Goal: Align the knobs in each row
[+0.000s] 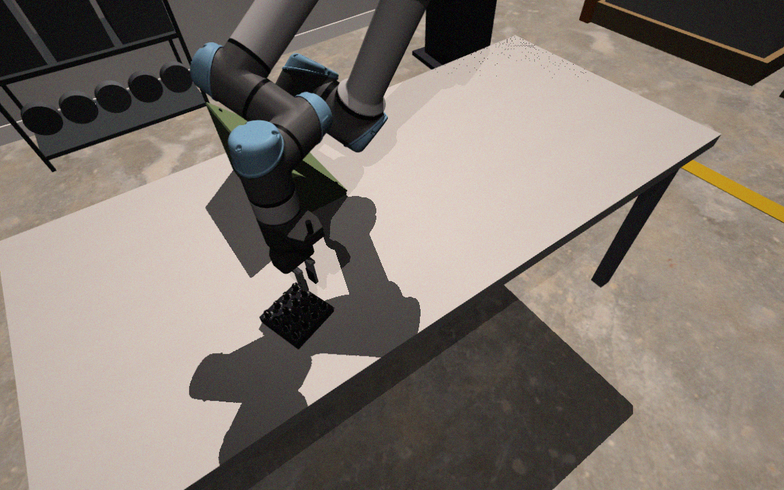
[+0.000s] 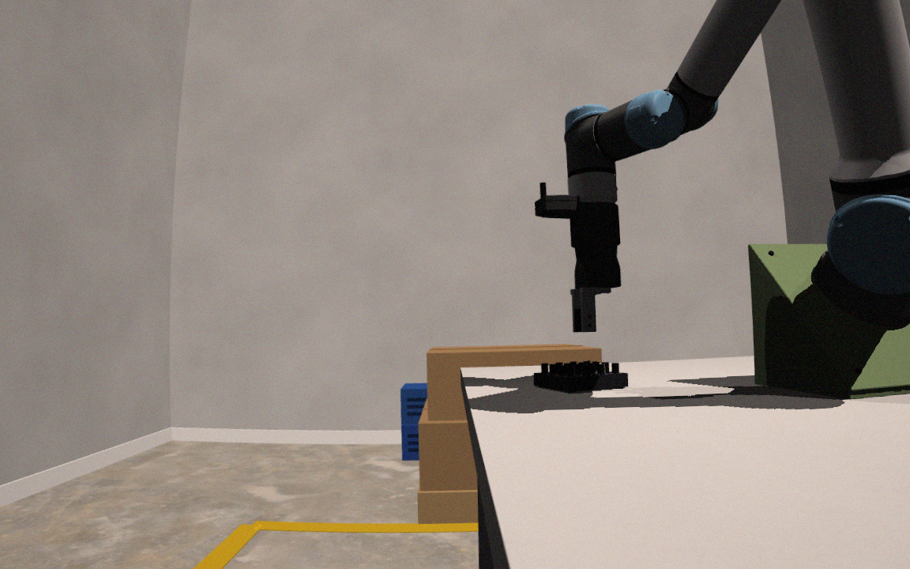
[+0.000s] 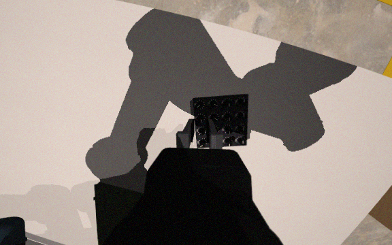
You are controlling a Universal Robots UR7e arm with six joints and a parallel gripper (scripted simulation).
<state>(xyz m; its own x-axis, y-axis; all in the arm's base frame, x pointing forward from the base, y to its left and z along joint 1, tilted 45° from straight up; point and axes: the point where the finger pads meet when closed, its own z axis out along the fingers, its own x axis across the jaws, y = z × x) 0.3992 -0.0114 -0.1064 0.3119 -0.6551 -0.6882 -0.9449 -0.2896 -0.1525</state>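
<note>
Viewing from the exterior side, I see the claw (image 1: 308,284) (image 2: 584,329) (image 3: 200,126) raised above the knob box (image 1: 297,314) (image 2: 580,382) (image 3: 221,110); the top view hides that gap. Claw state: fingers spread part way. Box position: on the bench (image 1: 504,182) (image 2: 691,480) (image 3: 46,102), between the green mount (image 1: 322,182) (image 2: 798,339) (image 3: 118,211) and the opposite long edge. Only the wrist view resolves the knob grid, one finger overlapping it; pointing directions are too small to read.

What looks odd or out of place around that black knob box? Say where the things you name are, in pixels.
Nothing stands out: the knob box (image 1: 297,316) (image 2: 580,380) (image 3: 220,120) sits flat on the table (image 1: 504,176) (image 2: 691,480) (image 3: 46,85), looking undamaged, with the open gripper (image 1: 308,283) (image 2: 584,331) (image 3: 200,126) above it. Individual knob lines are too small to judge.
</note>
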